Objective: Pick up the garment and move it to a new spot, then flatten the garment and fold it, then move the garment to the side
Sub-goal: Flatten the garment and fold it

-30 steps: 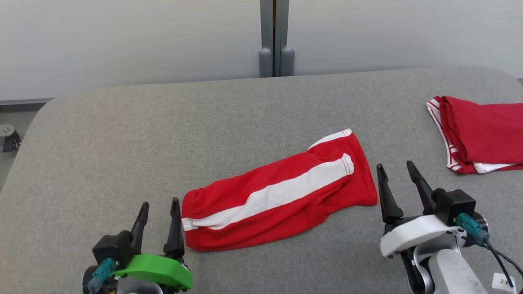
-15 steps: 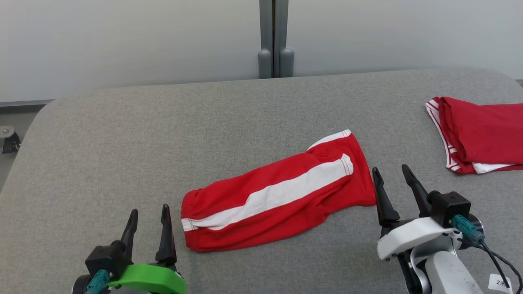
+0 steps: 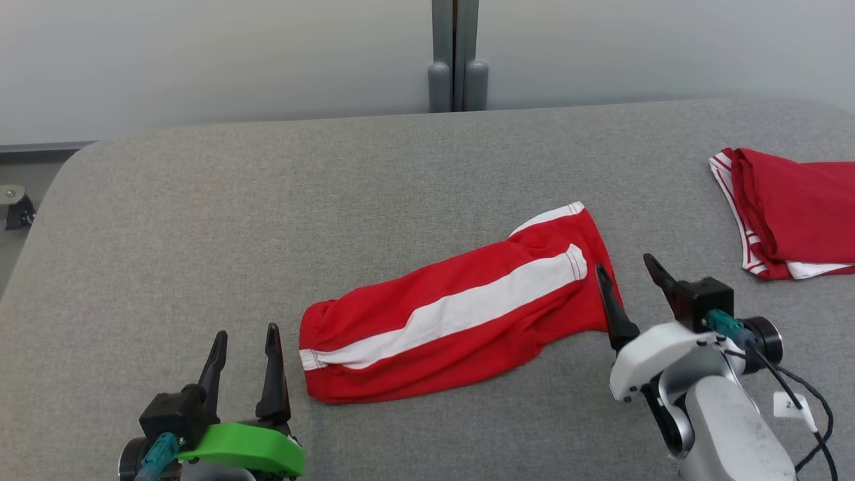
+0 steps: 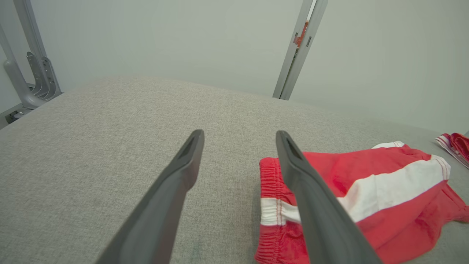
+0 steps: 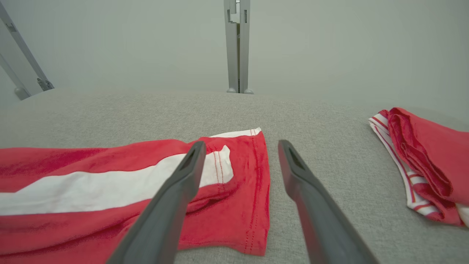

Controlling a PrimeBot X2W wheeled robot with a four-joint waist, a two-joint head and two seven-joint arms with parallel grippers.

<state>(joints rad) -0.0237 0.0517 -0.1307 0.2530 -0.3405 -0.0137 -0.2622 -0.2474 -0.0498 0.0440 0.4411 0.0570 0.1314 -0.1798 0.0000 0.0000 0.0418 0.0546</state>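
A folded red cloth with white-striped edges (image 3: pixel 795 207) lies near the right edge of a grey fabric-covered bench (image 3: pixel 267 200). Behind it stands a grey metal double post (image 3: pixel 457 60) between pale wall panels (image 3: pixel 200 60).

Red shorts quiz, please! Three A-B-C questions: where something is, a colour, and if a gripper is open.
1. Where does the folded red garment lie? A) at the table's right edge B) in a basket C) on the floor
2. What colour is the stripe along the shorts? A) blue B) white C) yellow
3. How is the right gripper? A) shut on the shorts B) shut on a cup C) open, empty
1 A: it lies far right. 2 B: a white band crosses the red. 3 C: its jaws stand apart, nothing between.
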